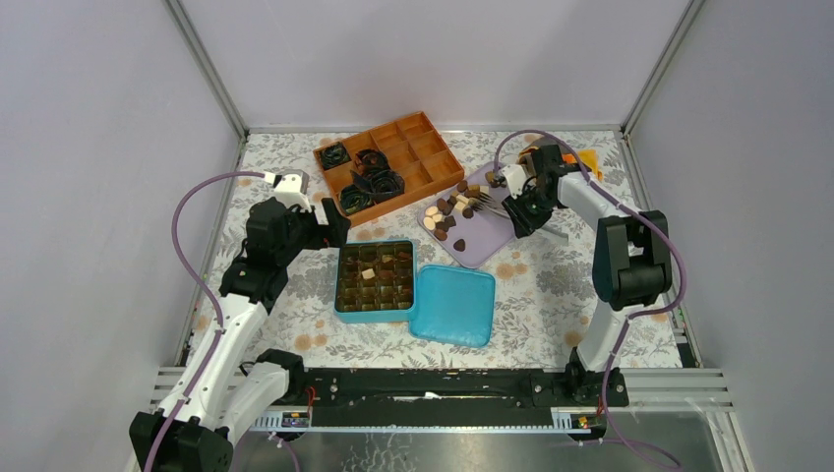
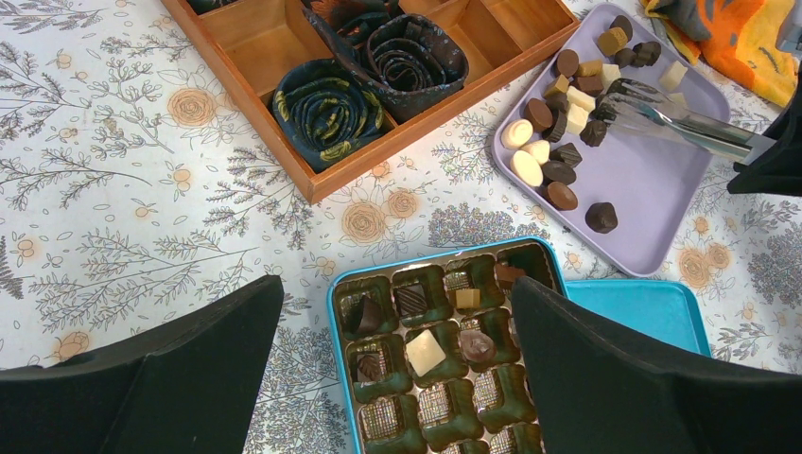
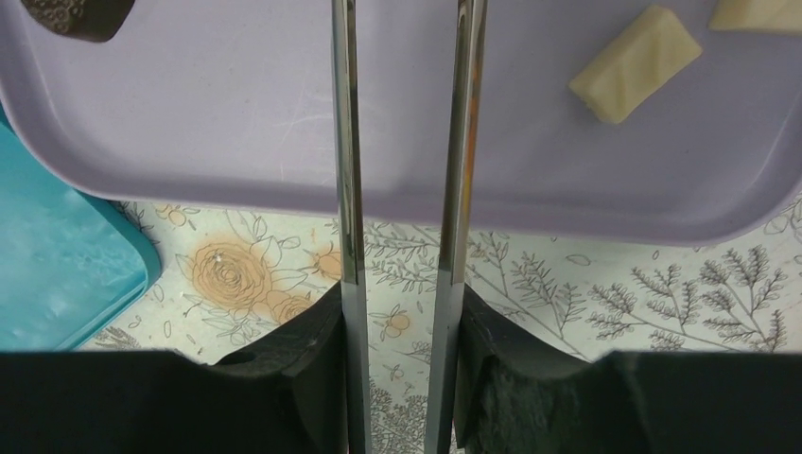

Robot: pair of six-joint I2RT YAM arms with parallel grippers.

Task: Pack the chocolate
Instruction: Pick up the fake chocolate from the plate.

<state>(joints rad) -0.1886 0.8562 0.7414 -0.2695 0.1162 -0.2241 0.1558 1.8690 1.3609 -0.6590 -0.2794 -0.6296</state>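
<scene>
Blue tin (image 2: 333, 331) and its chocolate (image 2: 425, 352) partly behind wide left jaws

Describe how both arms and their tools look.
Both arms are white links with black joint housings. The left arm and right arm each carry a purple cable looping to the wrist. The left tool and right tool have black, matte, wedge-shaped fingers.

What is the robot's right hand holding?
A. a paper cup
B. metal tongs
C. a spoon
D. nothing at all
B: the right gripper pinches the two shiny arms of the metal tongs, and their tips reach over the chocolate on the purple tray.
</scene>
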